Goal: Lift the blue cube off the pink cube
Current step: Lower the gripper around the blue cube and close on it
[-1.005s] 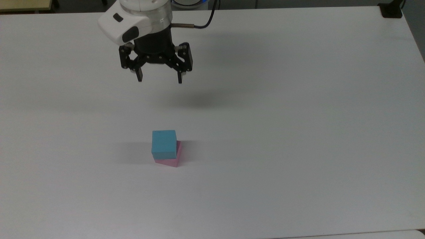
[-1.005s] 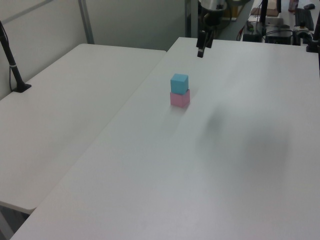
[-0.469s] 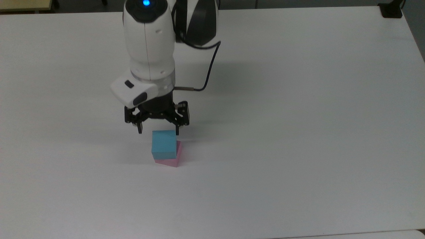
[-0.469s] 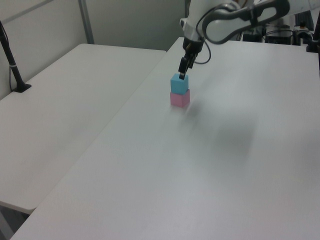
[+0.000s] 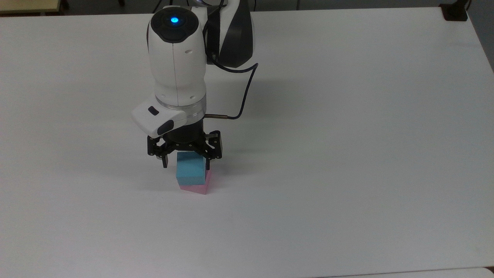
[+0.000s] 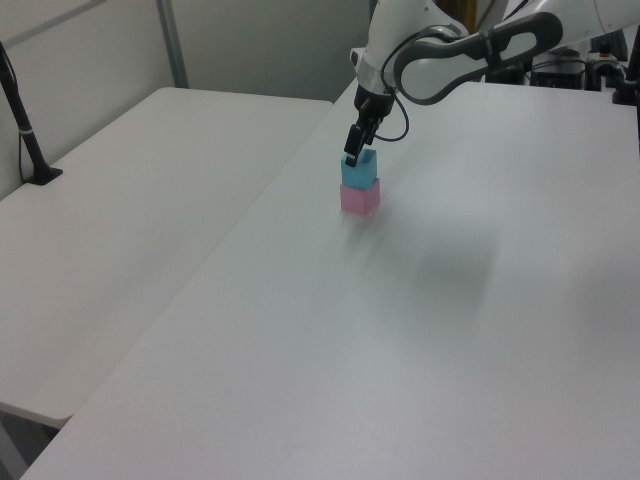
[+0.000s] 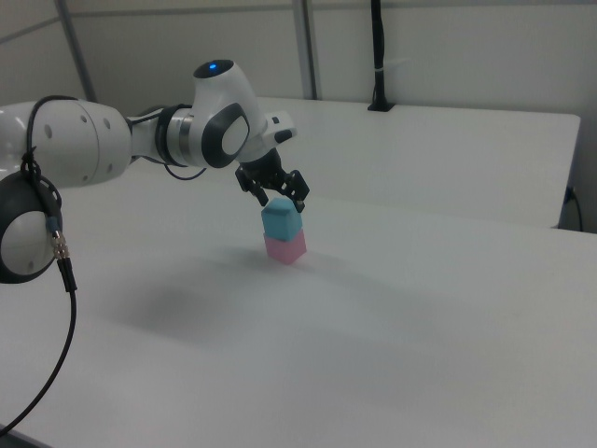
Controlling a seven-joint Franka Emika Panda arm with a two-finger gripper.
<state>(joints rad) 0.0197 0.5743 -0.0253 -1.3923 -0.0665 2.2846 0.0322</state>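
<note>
Blue cube (image 5: 190, 170) atop pink cube (image 5: 197, 187): likely light, soft foam; gripper (image 5: 186, 165) spread, straddling at 9 and 3 o'clock.

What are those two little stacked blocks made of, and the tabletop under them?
The blue cube and the pink cube beneath it look like foam: matte, plain faces with no shine, though painted wood can't be excluded. The table looks like smooth white laminate with a faint sheen.
</note>
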